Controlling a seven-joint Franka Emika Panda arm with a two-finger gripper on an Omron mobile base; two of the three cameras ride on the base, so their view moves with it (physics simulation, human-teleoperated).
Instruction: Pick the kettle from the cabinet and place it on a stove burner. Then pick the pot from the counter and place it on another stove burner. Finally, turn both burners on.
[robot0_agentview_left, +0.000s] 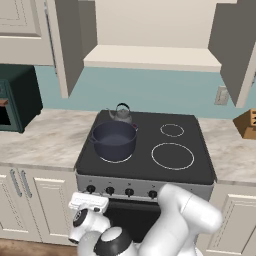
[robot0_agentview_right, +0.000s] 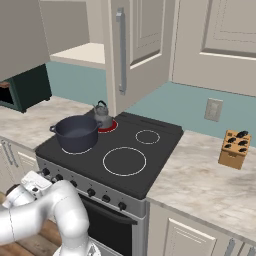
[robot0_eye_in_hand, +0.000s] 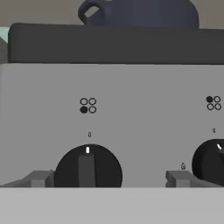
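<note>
The grey kettle (robot0_agentview_left: 120, 114) (robot0_agentview_right: 102, 115) stands on the back-left stove burner (robot0_agentview_right: 108, 126), which glows red around its base. In front of it the navy pot (robot0_agentview_left: 114, 139) (robot0_agentview_right: 76, 132) (robot0_eye_in_hand: 140, 13) sits on the front-left ring. Both right burners (robot0_agentview_left: 172, 155) (robot0_agentview_right: 124, 161) are bare. My gripper (robot0_agentview_left: 89, 199) (robot0_agentview_right: 34, 181) (robot0_eye_in_hand: 109, 179) is low at the stove's front panel, open, with its fingertips (robot0_eye_in_hand: 39, 178) wide on either side of the left-most knob (robot0_eye_in_hand: 87, 168), not touching it. That knob's mark points straight up; the knob to its right (robot0_eye_in_hand: 212, 162) is turned. The cabinet (robot0_agentview_left: 150, 57) above is open, its shelf bare.
A row of black knobs (robot0_agentview_left: 129, 192) runs along the grey stove front. A dark green microwave (robot0_agentview_left: 15, 97) stands on the counter (robot0_agentview_left: 45, 140) to the left, a wooden knife block (robot0_agentview_right: 234, 149) to the right. An open cabinet door (robot0_agentview_right: 125, 50) hangs above the stove's back.
</note>
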